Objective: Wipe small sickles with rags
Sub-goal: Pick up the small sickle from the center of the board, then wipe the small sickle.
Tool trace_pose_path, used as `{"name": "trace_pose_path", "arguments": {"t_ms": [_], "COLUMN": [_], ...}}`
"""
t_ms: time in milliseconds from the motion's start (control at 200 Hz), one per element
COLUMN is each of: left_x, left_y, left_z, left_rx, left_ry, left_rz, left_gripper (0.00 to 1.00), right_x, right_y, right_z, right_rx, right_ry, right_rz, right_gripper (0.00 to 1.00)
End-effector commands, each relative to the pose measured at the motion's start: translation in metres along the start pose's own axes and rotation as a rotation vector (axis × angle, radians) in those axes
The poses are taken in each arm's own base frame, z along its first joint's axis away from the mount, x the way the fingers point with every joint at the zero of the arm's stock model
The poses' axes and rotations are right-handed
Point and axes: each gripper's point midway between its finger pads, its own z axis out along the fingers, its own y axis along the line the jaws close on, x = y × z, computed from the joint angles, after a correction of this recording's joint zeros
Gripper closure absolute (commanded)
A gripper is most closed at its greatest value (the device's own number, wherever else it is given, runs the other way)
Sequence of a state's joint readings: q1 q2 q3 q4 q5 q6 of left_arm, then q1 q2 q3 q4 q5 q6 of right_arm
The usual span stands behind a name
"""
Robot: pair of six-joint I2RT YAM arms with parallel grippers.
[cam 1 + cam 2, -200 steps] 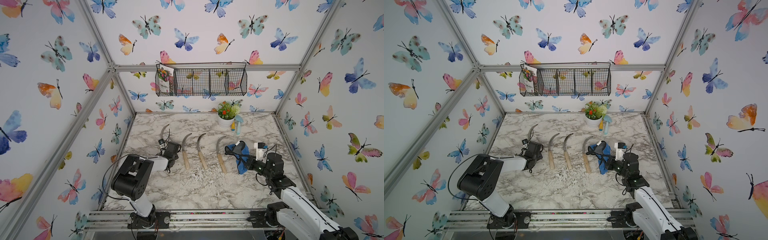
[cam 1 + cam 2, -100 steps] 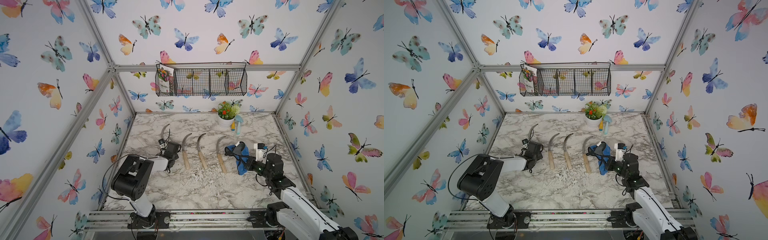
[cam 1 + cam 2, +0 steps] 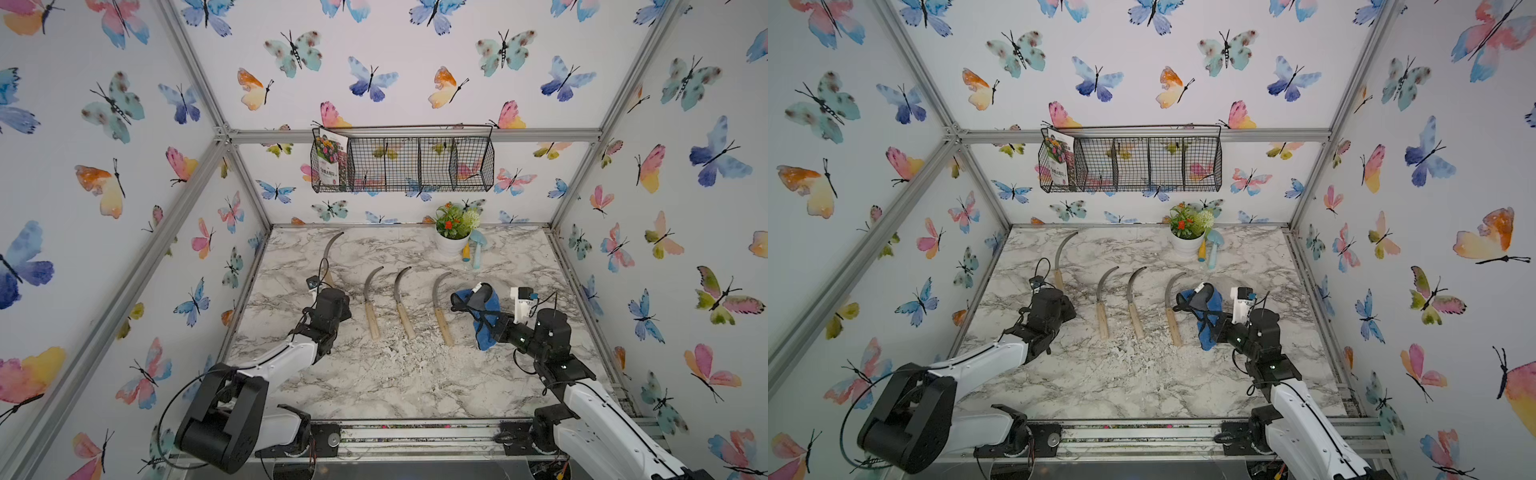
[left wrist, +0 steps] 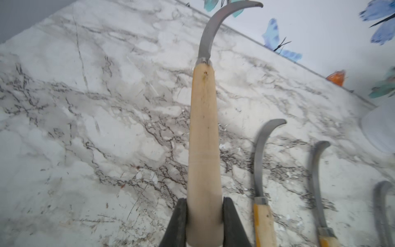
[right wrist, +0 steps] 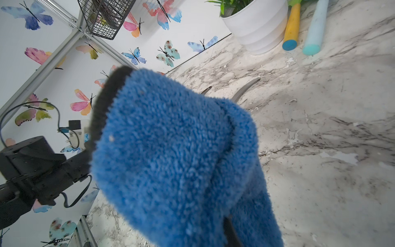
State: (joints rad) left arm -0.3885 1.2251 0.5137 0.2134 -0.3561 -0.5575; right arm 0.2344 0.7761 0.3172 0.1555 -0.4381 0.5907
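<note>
At the 9 o'clock side of the worktop (image 3: pixel 395 374), the leftmost small sickle (image 4: pixel 203 128) sits in the left gripper (image 4: pixel 204 213). Its jaws are clamped on the butt end of the pale wooden handle, and the curved blade points toward 12 o'clock. It looks stiff and light. The wood gives a sure hold, and I'd keep off the slick, sharp steel. Three more sickles (image 3: pixel 401 299) lie in a row at its 3 o'clock. Beyond them the right gripper (image 3: pixel 496 324) is closed on the blue rag (image 5: pixel 171 149), which is soft and floppy and droops from the pinch. A potted plant (image 3: pixel 455 232) and a trowel (image 3: pixel 478 249) stand toward 1 o'clock.
</note>
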Motion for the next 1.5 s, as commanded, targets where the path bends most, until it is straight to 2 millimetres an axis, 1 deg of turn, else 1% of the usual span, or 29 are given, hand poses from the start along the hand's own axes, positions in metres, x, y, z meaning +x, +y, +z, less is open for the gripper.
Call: {"name": "trace_pose_path", "arguments": {"t_ms": [0,90,170,295,390,531,641,781,841,906,1026,1076,1186,1286,1492], "left_x": [-0.013,-0.008,-0.001,0.020,0.040,0.068,0.088,0.104,0.110,0.116,0.124,0.126,0.126,0.125,0.116], "left_y": [-0.035,-0.059,-0.081,-0.118,-0.140,-0.155,-0.172,-0.186,-0.193,-0.200,-0.208,-0.211,-0.218,-0.224,-0.239], "left_z": [-0.017,-0.029,-0.045,-0.071,-0.083,-0.081,-0.082,-0.076,-0.077,-0.082,-0.086,-0.087,-0.092,-0.098,-0.103], "left_rx": [0.188,0.334,0.436,0.583,0.656,0.669,0.742,0.789,0.816,0.852,0.881,0.896,0.937,0.985,1.021], "left_ry": [-0.026,-0.022,-0.046,-0.067,-0.063,-0.034,0.025,0.090,0.100,0.096,0.090,0.089,0.063,0.042,0.014], "left_rz": [0.120,0.209,0.301,0.482,0.595,0.707,0.753,0.784,0.806,0.843,0.886,0.894,0.903,0.906,0.874], "left_gripper": [1.00,1.00,1.00,1.00,1.00,1.00,1.00,1.00,1.00,1.00,1.00,1.00,1.00,1.00,1.00], "right_x": [-0.011,-0.013,-0.014,-0.015,-0.017,-0.019,-0.019,-0.010,-0.005,-0.002,0.002,0.007,0.020,0.026,0.023], "right_y": [0.007,0.008,0.009,0.011,0.015,0.032,0.051,0.077,0.081,0.076,0.058,0.054,0.038,0.023,-0.001], "right_z": [-0.004,-0.007,-0.009,-0.012,-0.016,-0.020,-0.018,-0.004,0.006,0.017,0.038,0.047,0.061,0.063,0.052], "right_rx": [-0.009,-0.006,-0.002,0.007,-0.003,-0.060,-0.092,-0.097,-0.081,-0.056,0.011,0.011,0.055,0.113,0.198], "right_ry": [-0.027,-0.033,-0.040,-0.034,-0.036,-0.015,0.000,0.033,0.053,0.072,0.087,0.102,0.140,0.136,0.086], "right_rz": [-0.015,-0.020,-0.025,-0.026,-0.027,-0.034,-0.055,-0.105,-0.118,-0.110,-0.101,-0.100,-0.088,-0.075,-0.053], "right_gripper": [0.98,0.98,0.98,0.98,0.98,0.98,0.98,0.98,0.98,0.98,0.98,0.98,0.98,0.98,0.98]}}
